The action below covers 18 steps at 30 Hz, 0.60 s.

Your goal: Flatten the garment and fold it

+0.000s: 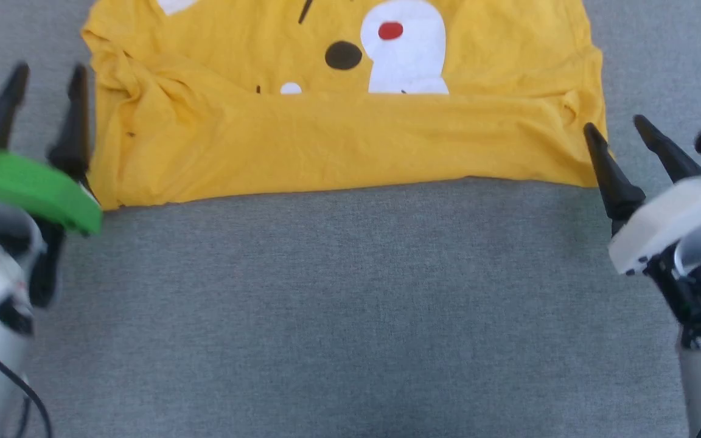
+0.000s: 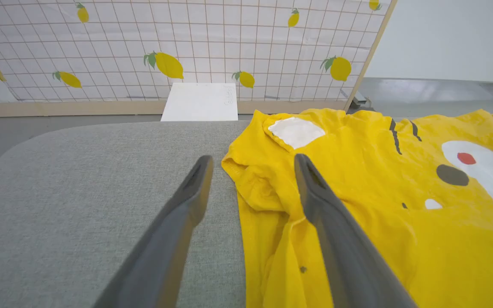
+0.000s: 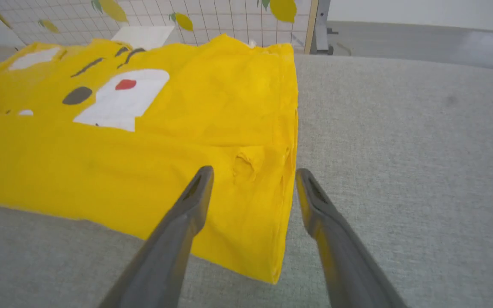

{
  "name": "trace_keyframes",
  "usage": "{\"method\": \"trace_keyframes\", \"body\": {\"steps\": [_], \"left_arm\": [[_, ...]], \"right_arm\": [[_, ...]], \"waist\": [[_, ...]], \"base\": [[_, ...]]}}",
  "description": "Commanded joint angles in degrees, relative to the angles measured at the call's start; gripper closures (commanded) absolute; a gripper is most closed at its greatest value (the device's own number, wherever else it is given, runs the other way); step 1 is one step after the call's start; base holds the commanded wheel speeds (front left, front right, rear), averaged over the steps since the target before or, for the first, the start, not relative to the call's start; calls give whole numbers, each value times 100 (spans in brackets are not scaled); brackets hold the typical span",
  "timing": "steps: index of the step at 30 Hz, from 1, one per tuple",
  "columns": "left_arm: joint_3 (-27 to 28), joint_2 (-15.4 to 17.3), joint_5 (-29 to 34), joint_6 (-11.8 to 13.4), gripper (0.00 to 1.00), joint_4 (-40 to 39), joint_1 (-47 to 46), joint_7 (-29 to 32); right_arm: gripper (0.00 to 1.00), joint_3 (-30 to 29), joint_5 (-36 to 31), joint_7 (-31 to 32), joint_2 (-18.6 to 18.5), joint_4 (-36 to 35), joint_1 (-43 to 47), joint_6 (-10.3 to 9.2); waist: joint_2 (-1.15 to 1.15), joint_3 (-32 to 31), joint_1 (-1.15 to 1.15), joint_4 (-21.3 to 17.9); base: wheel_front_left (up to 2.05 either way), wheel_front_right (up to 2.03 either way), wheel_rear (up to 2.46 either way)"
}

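The grey padded surface point(image 1: 350, 304) takes up most of the head view. The garment point(image 1: 496, 67) lies print-up across 12 o'clock, running off the top edge. Its near edge is turned back over the cartoon face as a folded band point(image 1: 338, 140) of plain yellow, which covers the bottom of the white patch.

The left gripper point(image 1: 50, 69) hovers at 9 o'clock, just beside the garment's left edge. Its fingers point(image 2: 182, 214) are spread wide and hold nothing: in the left wrist view one is above bare surface and the other above cloth. The right gripper point(image 1: 613, 123) sits at 3 o'clock by the near right corner. Its fingers point(image 3: 178, 226) are equally wide and empty, straddling the side edge.

The first fold looks laid, so the step in hand is probably tidying it before the next one. A rumpled bunch point(image 1: 137, 85) at about 10 o'clock, likely a sleeve, should be drawn outward and flattened first, or the crease will set crooked. On the right a small pucker point(image 3: 244, 164) in the band needs only a light pull toward 3 o'clock. Any pinch should take both layers at matching spots, and both arms should pull evenly so the band stays square.
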Motion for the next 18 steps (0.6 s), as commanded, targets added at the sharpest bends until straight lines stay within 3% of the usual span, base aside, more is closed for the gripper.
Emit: {"method": "trace_keyframes", "body": {"steps": [1, 9, 15, 18], "left_arm": [[-8, -66, 133, 135, 0, -141, 300, -181], [-219, -283, 339, 634, 0, -335, 1274, -481], [-227, -454, 276, 1172, 0, -106, 1521, -153], [-165, -531, 132, 1322, 0, 15, 1489, 53]], "right_arm": [[0, -66, -83, -306, 131, -107, 203, -8], [0, -140, -354, -1804, 647, -206, 875, -8], [0, -69, -411, -2173, 821, -10, 1025, -8], [0, -38, -414, -2208, 856, 47, 1009, -8]], "waist": [[0, -325, 0, 121], [0, -542, 0, 85], [0, -599, 0, -28], [0, -594, 0, -73]], "base": [[0, 0, 0], [0, 0, 0], [0, 0, 0], [0, 0, 0]]}}
